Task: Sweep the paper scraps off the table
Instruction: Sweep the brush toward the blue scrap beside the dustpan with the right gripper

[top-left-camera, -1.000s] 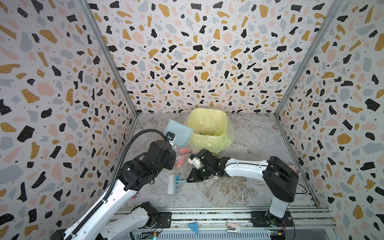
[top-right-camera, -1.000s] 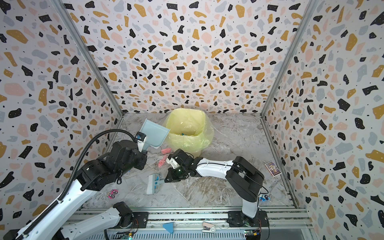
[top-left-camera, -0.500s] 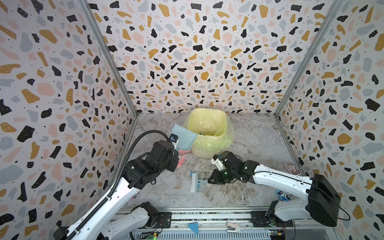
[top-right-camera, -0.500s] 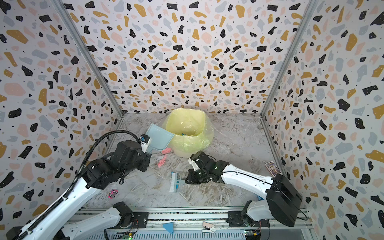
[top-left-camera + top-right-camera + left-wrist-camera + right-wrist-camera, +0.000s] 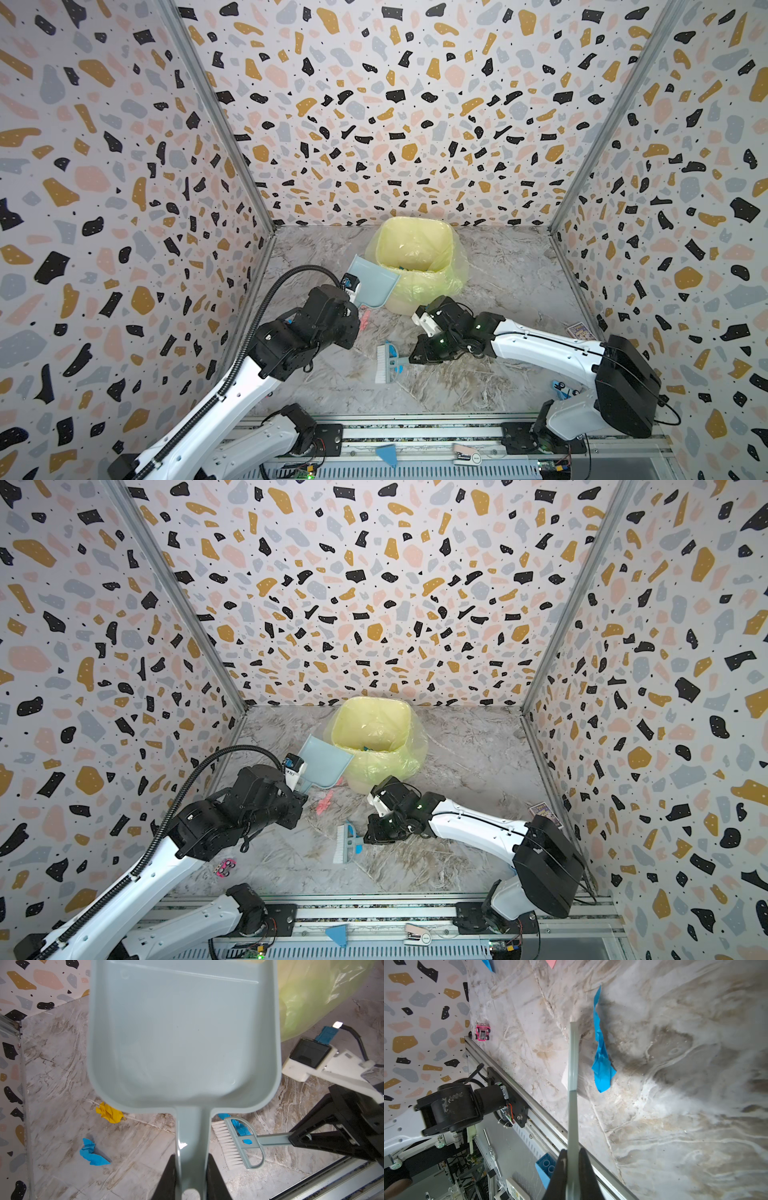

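Evidently the work stands between a tip-out and the next sweep. The left pincer (image 5: 191,1176) is clamped on the handle of the grey-blue dustpan (image 5: 182,1032), which hangs tilted above the table (image 5: 498,291) with its lip by the rim of the yellow-bagged bin (image 5: 432,286) at the middle of the back edge. The left wrist view shows the pan bare.

The right pincer (image 5: 572,1165) is closed tight on the thin handle of the brush (image 5: 386,361), whose white bristles hover near the table's middle, toward the front edge.

Several paper scraps (image 5: 365,320) lie on the table. A blue scrap (image 5: 602,1064) is just beside the bristles and a pink scrap (image 5: 324,805) lies between brush and bin. A yellow scrap (image 5: 110,1113) and a second blue scrap (image 5: 91,1152) lie toward the left edge, below the raised pan.

The next move, as I judge it, calls for the pan's lip set flat on the table beside a scrap, open toward the brush, so the bristles can drag the paper in. A gap under the lip would let paper slide beneath.
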Motion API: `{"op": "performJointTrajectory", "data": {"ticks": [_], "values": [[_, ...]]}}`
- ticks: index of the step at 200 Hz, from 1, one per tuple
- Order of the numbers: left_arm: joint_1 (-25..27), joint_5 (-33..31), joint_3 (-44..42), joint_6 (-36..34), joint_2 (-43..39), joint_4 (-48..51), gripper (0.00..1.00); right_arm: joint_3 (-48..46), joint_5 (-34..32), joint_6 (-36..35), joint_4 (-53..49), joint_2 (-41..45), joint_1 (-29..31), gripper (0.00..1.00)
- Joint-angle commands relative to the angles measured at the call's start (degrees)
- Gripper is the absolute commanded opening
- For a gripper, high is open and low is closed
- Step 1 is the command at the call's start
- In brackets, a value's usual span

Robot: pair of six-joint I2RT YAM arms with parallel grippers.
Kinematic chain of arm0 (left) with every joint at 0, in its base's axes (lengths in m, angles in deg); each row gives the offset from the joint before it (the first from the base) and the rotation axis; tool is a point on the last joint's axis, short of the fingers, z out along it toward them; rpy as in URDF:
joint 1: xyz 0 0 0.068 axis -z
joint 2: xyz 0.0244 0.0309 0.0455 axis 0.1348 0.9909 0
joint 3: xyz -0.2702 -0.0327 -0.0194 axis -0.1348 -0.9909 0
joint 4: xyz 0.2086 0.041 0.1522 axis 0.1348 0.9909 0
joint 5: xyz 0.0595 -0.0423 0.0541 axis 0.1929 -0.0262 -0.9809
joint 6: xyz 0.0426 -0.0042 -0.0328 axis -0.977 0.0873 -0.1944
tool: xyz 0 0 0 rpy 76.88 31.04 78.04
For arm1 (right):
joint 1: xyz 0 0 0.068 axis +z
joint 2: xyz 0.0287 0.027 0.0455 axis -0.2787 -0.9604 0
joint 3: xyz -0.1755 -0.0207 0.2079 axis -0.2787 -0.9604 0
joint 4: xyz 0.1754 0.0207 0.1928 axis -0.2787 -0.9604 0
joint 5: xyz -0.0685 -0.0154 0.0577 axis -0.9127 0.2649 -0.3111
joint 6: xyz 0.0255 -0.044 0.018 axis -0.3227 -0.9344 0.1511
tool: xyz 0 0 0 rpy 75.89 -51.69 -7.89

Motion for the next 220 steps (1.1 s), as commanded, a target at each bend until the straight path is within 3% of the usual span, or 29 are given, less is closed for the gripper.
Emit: {"op": "performJointTrajectory", "data": {"ticks": [1, 68, 102, 167, 220], "values": [[-0.2, 2.8, -1.6, 1.6, -1.0, -1.1, 0.20, -0.1, -2.0, -4.1, -4.3, 2.3, -2.7, 0.00], [1.0, 9.8, -7.6, 5.4, -1.8, -4.6, 0.21, -2.3, -5.1, -12.3, -21.5, 11.5, -11.0, 0.00], [4.9, 10.0, -10.9, 7.8, -1.9, -4.4, 0.21, 3.2, -6.0, -13.6, -27.8, 14.6, -12.8, 0.00], [13.5, 8.9, -16.5, 13.0, -0.8, -5.1, 0.22, 12.7, -12.1, -19.9, -39.3, 13.2, -16.2, 0.00], [20.1, 8.6, -20.7, 16.5, 1.6, -6.7, 0.21, 15.8, -18.3, -22.7, -42.5, 9.0, -14.2, 0.00]]}}
